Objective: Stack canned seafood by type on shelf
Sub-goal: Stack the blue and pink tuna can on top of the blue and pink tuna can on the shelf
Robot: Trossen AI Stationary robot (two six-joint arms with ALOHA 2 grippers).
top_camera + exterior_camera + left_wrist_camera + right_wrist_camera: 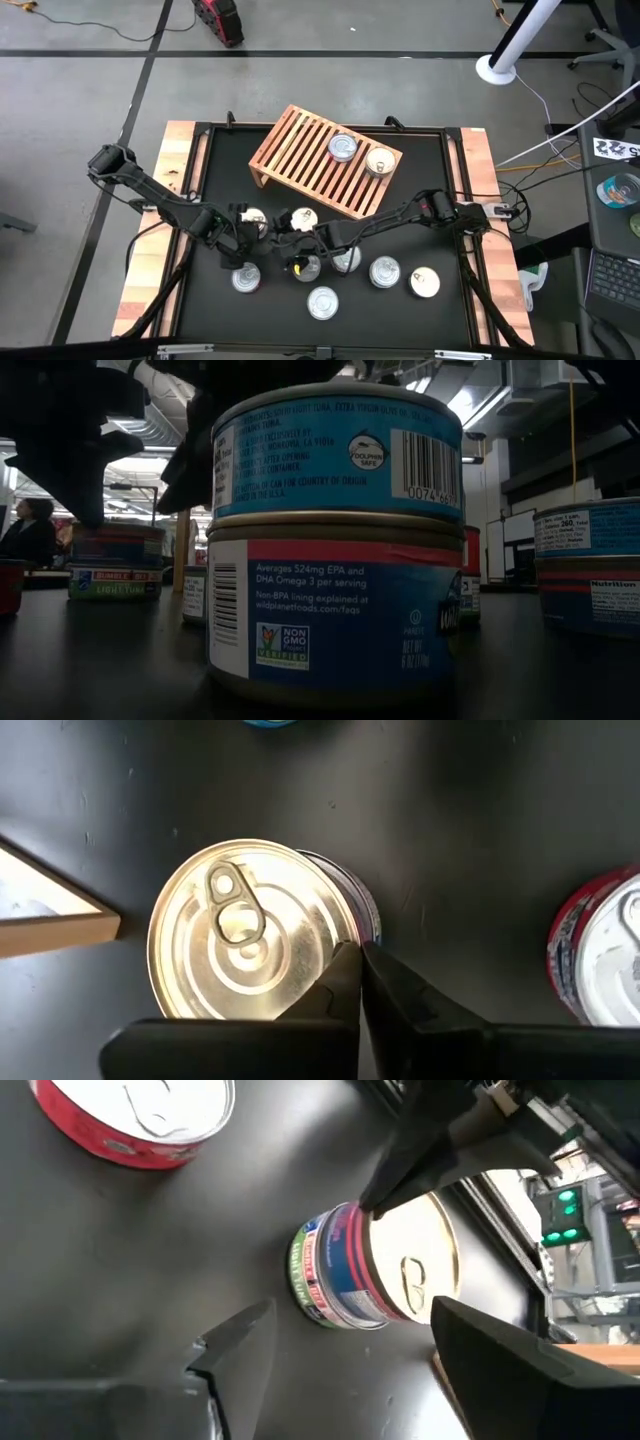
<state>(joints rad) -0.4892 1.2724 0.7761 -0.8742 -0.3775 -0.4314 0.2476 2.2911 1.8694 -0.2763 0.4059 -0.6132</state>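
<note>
A tin with a gold pull-tab lid and a red, blue and green label [240, 935] [370, 1270] [253, 217] stands on another tin on the black table. My left gripper [360, 965] [245, 235] is shut and hangs over the tin's edge. My right gripper [345, 1335] [288, 240] is open and points at the tin from the table's right, touching nothing. Two tins [343, 148] [380, 160] sit on the slatted wooden shelf [300, 150]. Several more tins lie along the near side [385, 271]. In the low view, one blue tin [335, 445] is stacked on another [335, 610]. My left gripper's shut fingertips [380, 1200] meet the rim of the tin's lid [335, 945] on one side, coming slanting down from above. The tin stands upright on another tin.
A red-sided tin [600, 960] [140, 1115] stands close to the near side of the touched one, and a pale-lidded tin [303, 218] just to its right. The shelf's near-left corner [60, 925] is close by. The two arms almost meet at the table's middle.
</note>
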